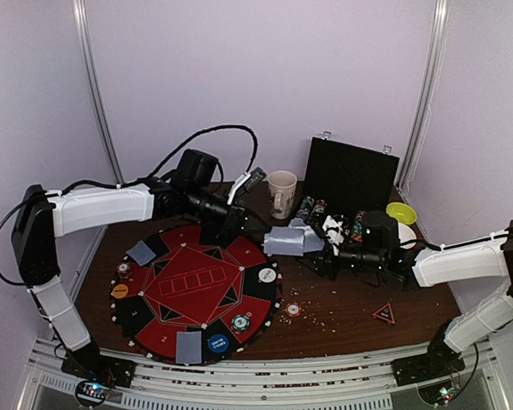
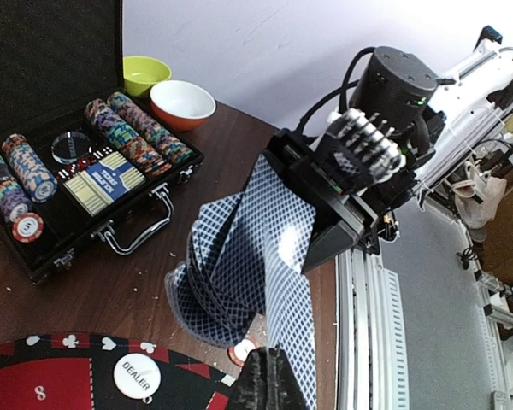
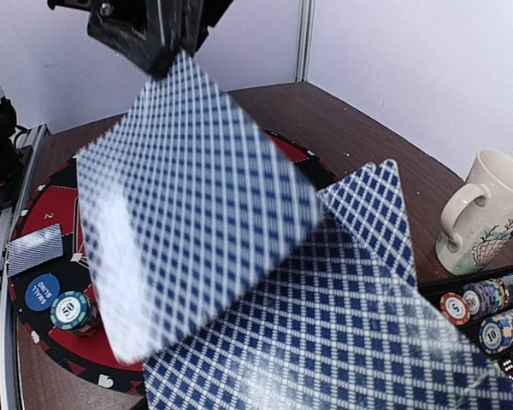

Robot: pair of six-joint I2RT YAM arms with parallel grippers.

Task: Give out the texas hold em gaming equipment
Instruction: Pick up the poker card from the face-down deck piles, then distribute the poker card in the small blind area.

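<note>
**Fan of cards** (image 2: 214,282), grey-blue lattice backs outward, held in the air above the bench (image 1: 350,299), between the red-and-black felt mat (image 1: 197,286) and the open chip case (image 2: 94,179). The right tool (image 2: 321,218) clamps the fan at its base. The left tool (image 2: 268,380) is pinched narrow on the edge of a single card (image 3: 197,213) that stands out from the spread.

**Handling (judged).** The cards are light, thin and springy, with glossy backs that probably slide on one another. A flat pinch on both faces near a short edge or corner suits them best. A pull along the card's own plane is least likely to drag a neighbour out.

**On the mat.** Two dealt cards (image 1: 141,253) lie face down, near the blind buttons and striped chips (image 1: 240,323). The chips look stiff and heavier, and are best gripped across the rim.

**Hidden or unclear.**
- The right tool's fingers are behind the fan.
- No card face shows, and the number of cards in the fan cannot be counted.
- It cannot be told whether the single card is free of the fan or touching it.
- In the right wrist view the cards are blurred and fill most of the frame.
- The left tool is cut off at the lower edge of its own view.
</note>
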